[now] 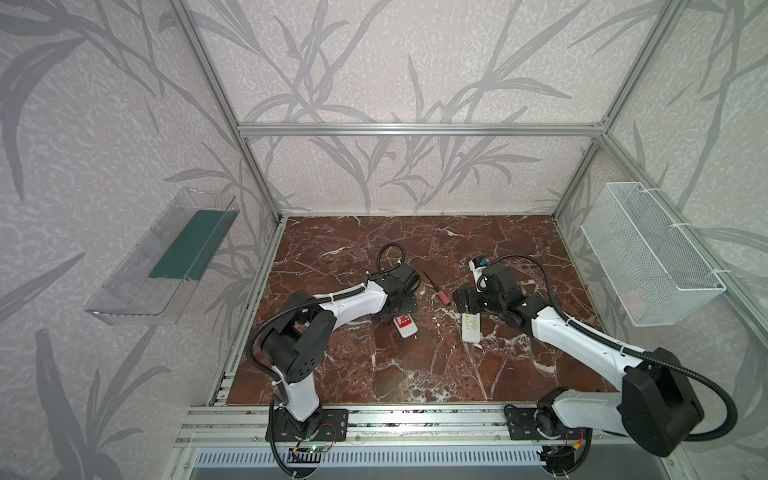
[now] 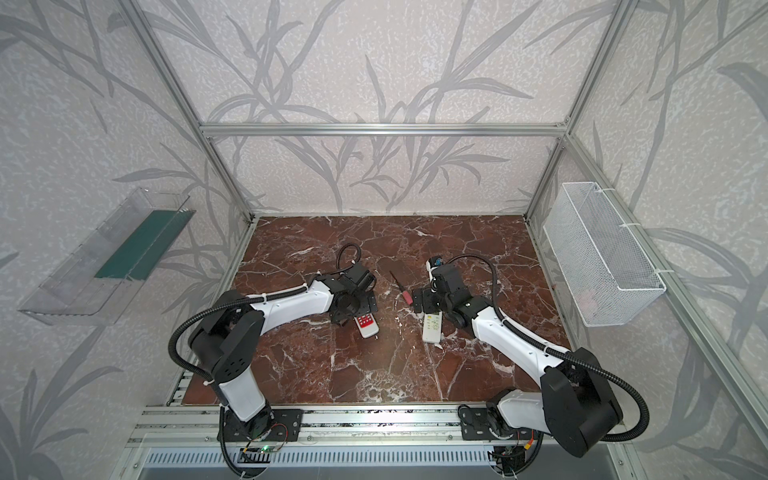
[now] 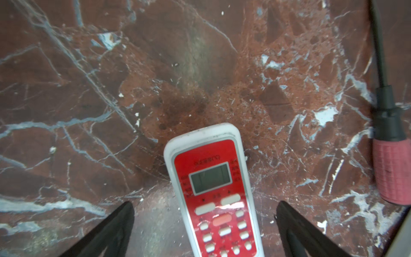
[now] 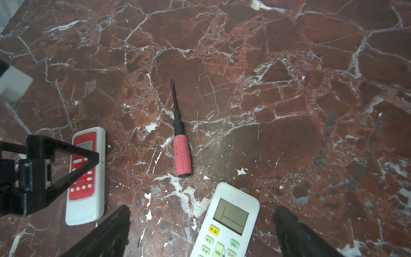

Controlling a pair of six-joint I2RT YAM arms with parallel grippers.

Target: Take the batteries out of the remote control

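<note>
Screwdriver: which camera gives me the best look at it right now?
The right wrist view: the screwdriver lies whole, tip to red handle, sharp and central. The left wrist view cuts it off at the frame edge. Both top views show it small.

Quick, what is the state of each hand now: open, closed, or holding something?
Left hand: open, holding nothing; the red remote lies below it.
Right hand: open, holding nothing; the white remote lies below it.
</note>
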